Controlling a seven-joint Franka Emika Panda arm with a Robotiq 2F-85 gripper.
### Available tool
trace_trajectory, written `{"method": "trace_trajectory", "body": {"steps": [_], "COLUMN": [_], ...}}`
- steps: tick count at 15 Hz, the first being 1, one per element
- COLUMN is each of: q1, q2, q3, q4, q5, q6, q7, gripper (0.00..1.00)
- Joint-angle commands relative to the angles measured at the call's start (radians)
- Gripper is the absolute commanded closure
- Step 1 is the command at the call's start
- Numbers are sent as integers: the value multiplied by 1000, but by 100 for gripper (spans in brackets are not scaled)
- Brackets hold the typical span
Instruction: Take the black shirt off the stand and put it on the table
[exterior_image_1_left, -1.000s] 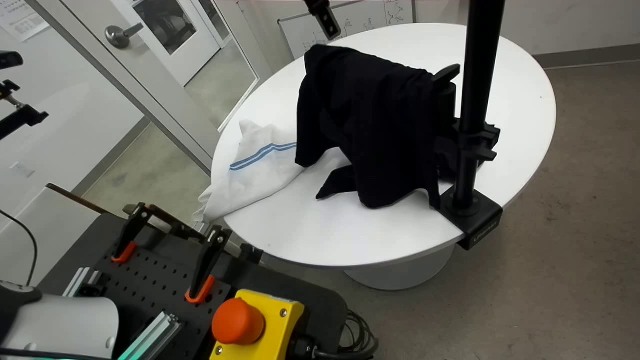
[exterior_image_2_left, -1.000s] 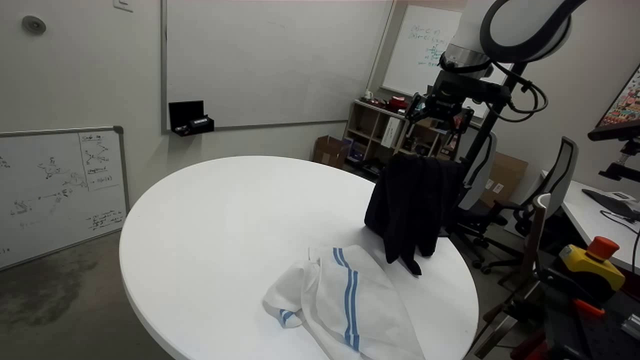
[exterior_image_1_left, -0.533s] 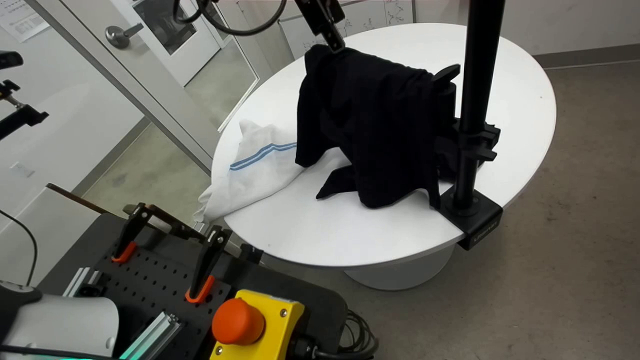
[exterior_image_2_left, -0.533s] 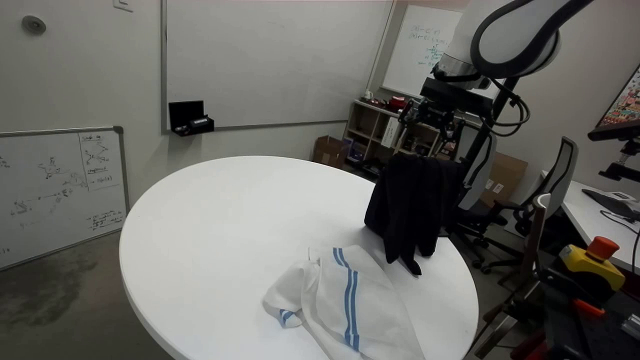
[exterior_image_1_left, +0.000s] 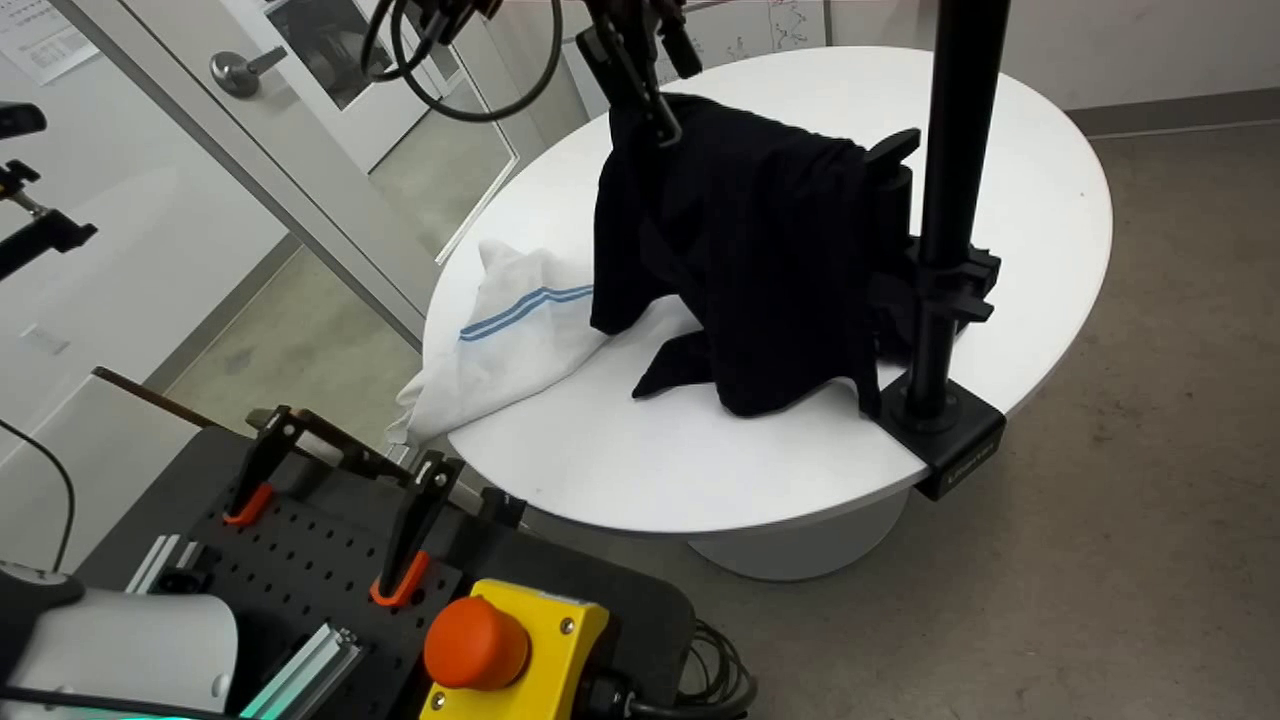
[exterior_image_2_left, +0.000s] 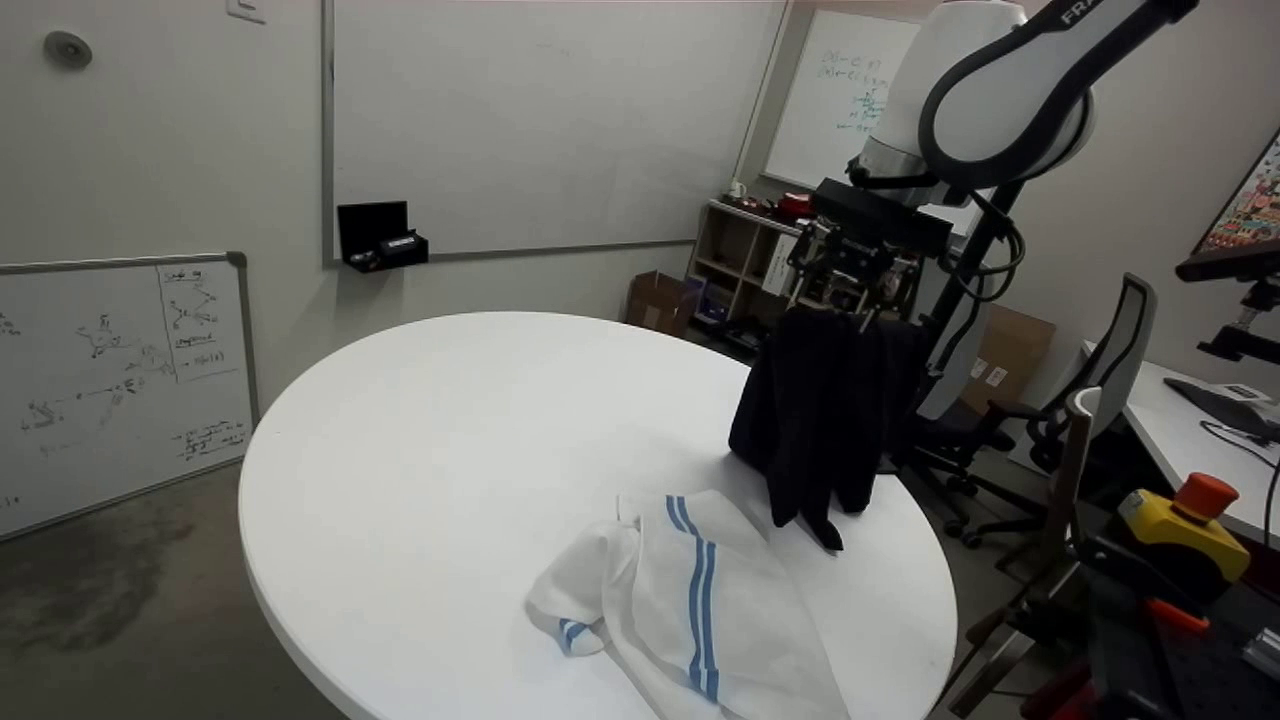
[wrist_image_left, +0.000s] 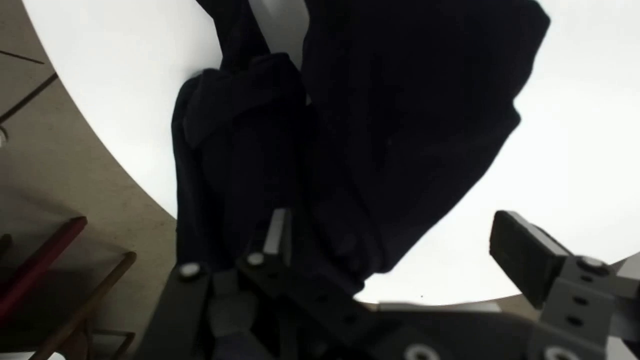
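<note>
The black shirt (exterior_image_1_left: 760, 270) hangs in folds over the stand's bar, its lower edges near the white round table (exterior_image_1_left: 1040, 220). It also shows in an exterior view (exterior_image_2_left: 825, 420) and fills much of the wrist view (wrist_image_left: 410, 95). The black stand (exterior_image_1_left: 958, 150) has its pole and square base at the table's edge. The shirt hides its bar. My gripper (exterior_image_1_left: 678, 98) is open at the shirt's upper end, away from the pole. In the wrist view, my gripper (wrist_image_left: 392, 230) has one finger over the shirt and the other beyond its edge. Contact with the fabric is unclear.
A white cloth with blue stripes (exterior_image_1_left: 530, 310) lies on the table beside the shirt, also seen in an exterior view (exterior_image_2_left: 745, 610). A black bench with clamps (exterior_image_1_left: 330, 510) and an orange button on a yellow box (exterior_image_1_left: 475, 640) stands near the table.
My gripper has come down to the top of the shirt, and its fingers now overlap the shirt's upper end in view. The shirt, stand and striped cloth have not moved.
</note>
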Motion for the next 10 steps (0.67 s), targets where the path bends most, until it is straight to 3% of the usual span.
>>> {"method": "trace_trajectory", "body": {"steps": [1,3,8,10], "q1": [36,42,49,49], "q2": [33,36,38,36], "q3": [-18,-14,-14,-16], "q4": [16,16,23,29], "q5": [27,35,42,48], "q6": [11,10,7,5], "q7": [53,68,84,89], "gripper": [25,32,70,79]}}
